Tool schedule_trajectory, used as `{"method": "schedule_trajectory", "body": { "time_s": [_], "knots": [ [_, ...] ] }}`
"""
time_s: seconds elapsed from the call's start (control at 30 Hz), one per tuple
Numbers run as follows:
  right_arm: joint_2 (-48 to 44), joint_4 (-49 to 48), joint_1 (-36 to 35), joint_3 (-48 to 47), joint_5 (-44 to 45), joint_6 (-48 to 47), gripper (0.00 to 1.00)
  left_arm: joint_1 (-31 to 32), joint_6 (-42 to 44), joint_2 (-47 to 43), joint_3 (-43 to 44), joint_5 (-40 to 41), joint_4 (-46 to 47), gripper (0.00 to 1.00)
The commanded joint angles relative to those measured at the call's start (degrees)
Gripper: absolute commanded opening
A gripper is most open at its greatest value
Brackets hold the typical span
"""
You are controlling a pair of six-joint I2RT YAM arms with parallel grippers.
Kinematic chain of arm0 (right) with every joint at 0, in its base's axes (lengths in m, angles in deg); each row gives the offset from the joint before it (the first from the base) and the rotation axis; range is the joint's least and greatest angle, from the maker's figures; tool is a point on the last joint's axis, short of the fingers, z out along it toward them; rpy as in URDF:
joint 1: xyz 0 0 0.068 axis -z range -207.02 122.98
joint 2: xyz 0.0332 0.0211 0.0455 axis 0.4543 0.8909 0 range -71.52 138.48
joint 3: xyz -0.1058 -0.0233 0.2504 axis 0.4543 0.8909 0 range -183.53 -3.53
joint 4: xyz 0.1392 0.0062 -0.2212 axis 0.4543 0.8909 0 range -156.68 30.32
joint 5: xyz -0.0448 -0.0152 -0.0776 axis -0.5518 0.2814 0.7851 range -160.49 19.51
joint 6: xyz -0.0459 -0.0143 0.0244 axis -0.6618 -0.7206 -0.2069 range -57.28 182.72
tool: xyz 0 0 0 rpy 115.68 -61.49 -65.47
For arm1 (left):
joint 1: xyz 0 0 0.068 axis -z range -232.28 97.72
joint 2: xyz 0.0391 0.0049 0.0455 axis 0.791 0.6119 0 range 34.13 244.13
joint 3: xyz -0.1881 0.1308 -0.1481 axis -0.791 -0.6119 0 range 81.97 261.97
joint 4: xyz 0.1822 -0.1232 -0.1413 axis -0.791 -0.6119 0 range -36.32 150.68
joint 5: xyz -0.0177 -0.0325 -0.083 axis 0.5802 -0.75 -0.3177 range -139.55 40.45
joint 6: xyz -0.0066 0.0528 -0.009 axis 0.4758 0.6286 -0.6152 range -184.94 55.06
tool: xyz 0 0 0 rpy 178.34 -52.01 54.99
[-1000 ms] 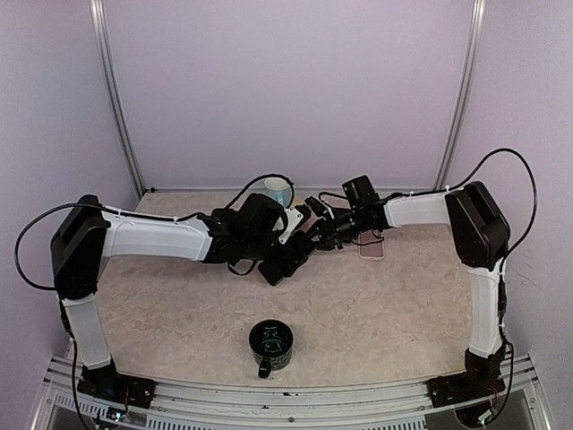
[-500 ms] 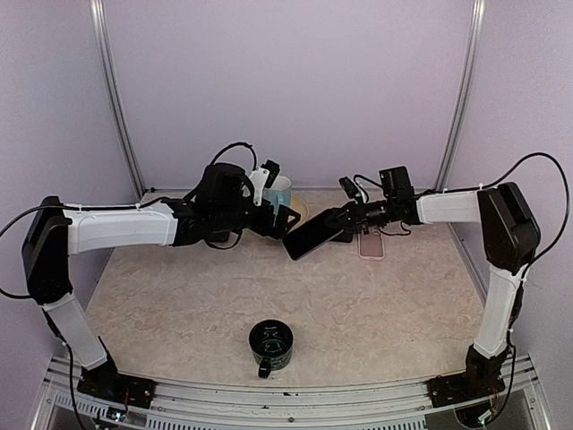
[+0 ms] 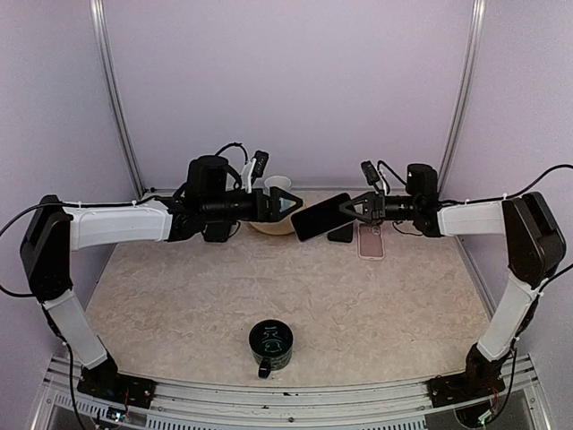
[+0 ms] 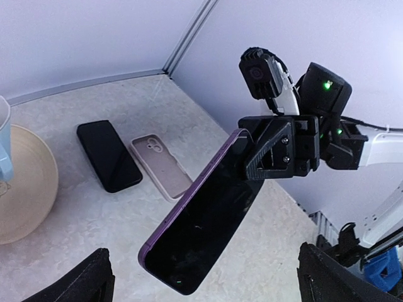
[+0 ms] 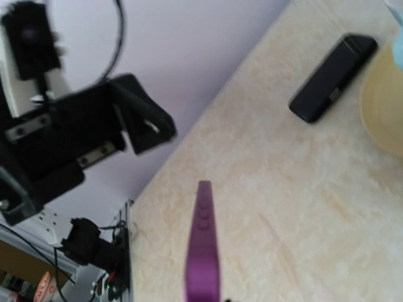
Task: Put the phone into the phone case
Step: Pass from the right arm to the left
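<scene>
While the right fingers [image 4: 277, 154] are pinching the purple phone [image 4: 204, 236] by one short end, tilted in the air between the arms, the left fingers [image 3: 283, 204] are gaping wide just off its free end. It is probably stiff, thin, glass-slick and breakable, so gripping across the long edges looks safest. The phone case [image 4: 160, 167] is lying open-side up on the tabletop [image 3: 224, 296] beside a black phone [image 4: 108, 155].

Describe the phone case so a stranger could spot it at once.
Start at the far right corner of the beige marbled table. Two flat things lie side by side there; the pale pink phone case is the right-hand one, with a camera cut-out, unlike the black phone beside it.
</scene>
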Motion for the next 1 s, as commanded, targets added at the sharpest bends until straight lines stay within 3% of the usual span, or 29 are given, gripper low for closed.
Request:
{"method": "schedule_trajectory", "body": {
  "time_s": [0.0,0.5,0.97],
  "knots": [
    [-5.61,-16.84,1.18,3.1,-2.29,5.01,0.0,-0.69,-6.65,0.04,-0.61,-6.55,5.86,0.99],
    [-5.0,-43.39,1.21,8.25,-3.12,19.9,0.0,0.83,-18.86,6.39,-2.15,-15.69,23.35,0.97],
    [-1.49,-47.73,0.79,9.11,-3.37,22.08,0.0,2.23,-24.39,11.07,1.04,-18.65,31.31,0.87]
  ]
}}
